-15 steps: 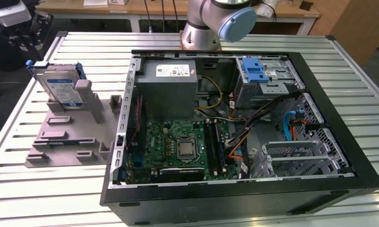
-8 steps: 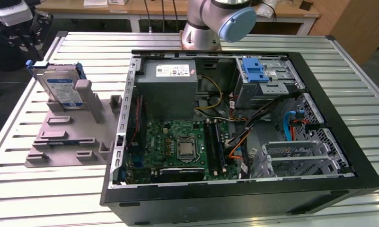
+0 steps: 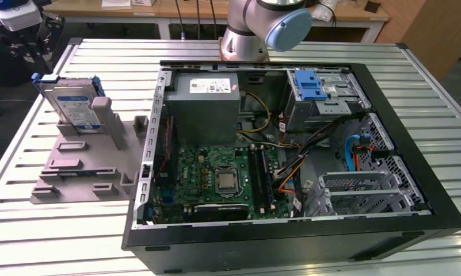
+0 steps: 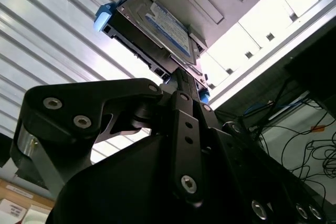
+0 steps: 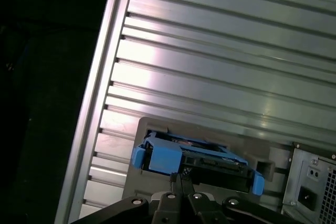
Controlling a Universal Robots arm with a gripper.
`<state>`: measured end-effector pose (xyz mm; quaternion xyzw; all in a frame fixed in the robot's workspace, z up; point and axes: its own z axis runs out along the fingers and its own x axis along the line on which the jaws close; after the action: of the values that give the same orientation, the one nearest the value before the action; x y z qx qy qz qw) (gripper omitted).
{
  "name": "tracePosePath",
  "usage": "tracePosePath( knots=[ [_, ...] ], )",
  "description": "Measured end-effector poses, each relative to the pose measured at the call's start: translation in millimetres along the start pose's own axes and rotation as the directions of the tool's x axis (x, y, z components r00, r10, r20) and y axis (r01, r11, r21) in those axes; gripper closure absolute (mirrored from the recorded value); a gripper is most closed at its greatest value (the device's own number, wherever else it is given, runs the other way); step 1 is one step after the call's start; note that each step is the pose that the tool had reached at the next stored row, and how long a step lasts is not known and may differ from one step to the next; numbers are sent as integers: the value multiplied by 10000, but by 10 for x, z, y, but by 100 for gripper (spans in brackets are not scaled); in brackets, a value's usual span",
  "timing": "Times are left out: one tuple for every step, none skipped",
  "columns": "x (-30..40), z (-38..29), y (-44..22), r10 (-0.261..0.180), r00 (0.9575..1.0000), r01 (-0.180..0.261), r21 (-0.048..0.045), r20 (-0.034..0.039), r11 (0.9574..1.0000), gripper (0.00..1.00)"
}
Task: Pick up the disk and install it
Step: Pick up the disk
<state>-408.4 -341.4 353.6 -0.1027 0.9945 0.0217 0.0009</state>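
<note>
Gripper (image 5: 178, 177) is seen with fingers drawn together and nothing clamped between them. Tips are held right at the exposed edge of the disk (image 5: 210, 162); contact cannot be told. Disk is stood upright on edge in the grey holder (image 3: 84, 167), framed by its blue bracket. Holder is placed on the slatted table (image 3: 53, 241), just beside the open computer case (image 3: 292, 244), on the exterior view's left.
</note>
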Motion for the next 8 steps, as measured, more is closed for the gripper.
tracePosePath(
  knots=[
    [0,0,0,-48,10000,48,-1,-1,10000,89],
    [0,0,0,-93,10000,93,-1,-3,10000,89],
    [0,0,0,-138,9999,138,-1,-5,9999,89],
    [0,0,0,-184,9998,184,-2,-7,9998,89],
    [0,0,0,-230,9997,230,-2,-9,9997,89],
    [0,0,0,-277,9996,277,-2,-11,9996,89],
    [0,0,0,-324,9995,324,-3,-13,9995,89],
    [0,0,0,-372,9993,372,-3,-15,9993,89]
  ],
)
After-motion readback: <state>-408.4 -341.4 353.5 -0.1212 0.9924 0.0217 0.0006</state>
